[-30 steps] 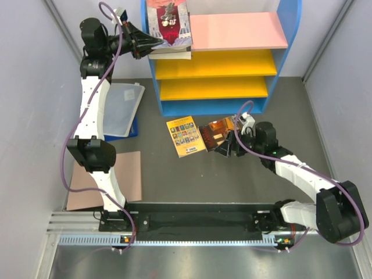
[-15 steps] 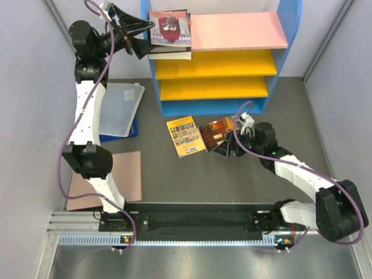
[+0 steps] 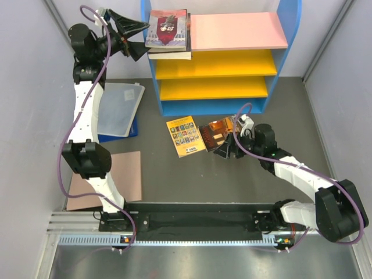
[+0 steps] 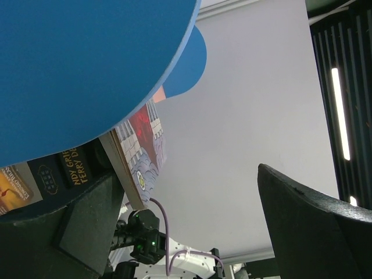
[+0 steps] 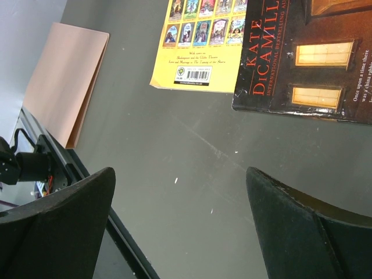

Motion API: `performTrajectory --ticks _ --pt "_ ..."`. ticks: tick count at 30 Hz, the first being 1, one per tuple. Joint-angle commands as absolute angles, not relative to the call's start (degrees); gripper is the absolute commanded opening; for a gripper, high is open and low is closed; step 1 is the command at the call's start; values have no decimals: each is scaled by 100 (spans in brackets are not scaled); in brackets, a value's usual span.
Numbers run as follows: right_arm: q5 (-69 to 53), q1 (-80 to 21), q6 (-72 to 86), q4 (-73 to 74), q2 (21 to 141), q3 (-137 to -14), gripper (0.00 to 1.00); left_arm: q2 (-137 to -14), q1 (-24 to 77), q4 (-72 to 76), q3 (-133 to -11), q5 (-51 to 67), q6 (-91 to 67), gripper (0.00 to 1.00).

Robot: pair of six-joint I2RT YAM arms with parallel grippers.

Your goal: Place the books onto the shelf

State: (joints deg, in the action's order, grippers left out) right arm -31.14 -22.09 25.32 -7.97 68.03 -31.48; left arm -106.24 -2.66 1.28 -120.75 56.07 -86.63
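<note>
The shelf stands at the back, blue-framed with a pink top board. A stack of three books lies on that board's left end, the pale one with a dark-red figure on top. My left gripper is open just left of the stack, holding nothing; its wrist view shows the book spines beside the shelf's blue side. A yellow book and a dark orange-glow book lie on the floor. My right gripper hovers open at the dark book's near edge, next to the yellow one.
A translucent folder on a blue board lies left of the shelf. A brown cardboard sheet rests near the left arm's base. Grey walls close in on both sides, and a rail runs along the near edge.
My left gripper opened, let go of the pale book, and drew back to the left; the book now rests on the stack. The right arm has hardly moved.
</note>
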Motion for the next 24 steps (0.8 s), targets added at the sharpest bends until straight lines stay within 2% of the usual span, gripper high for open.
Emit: performTrajectory --ticks 1,8,19,24 --pt "-3155 -2311 2558 -1116 6715 -3164 93 -10371 -299 -174 -12155 5748 -8333 99" --pt "-3164 -2347 2602 -1142 6715 -3208 94 -10020 -308 -649 -11646 5871 -7841 99" --pt "-3191 -2417 2654 -1248 6732 -3164 94 -9932 -404 -2986 -11865 5451 -5627 99" --pt "-3182 -2443 2663 -1301 6794 -3164 94 -9510 -387 -3305 -11533 5072 -4730 99"
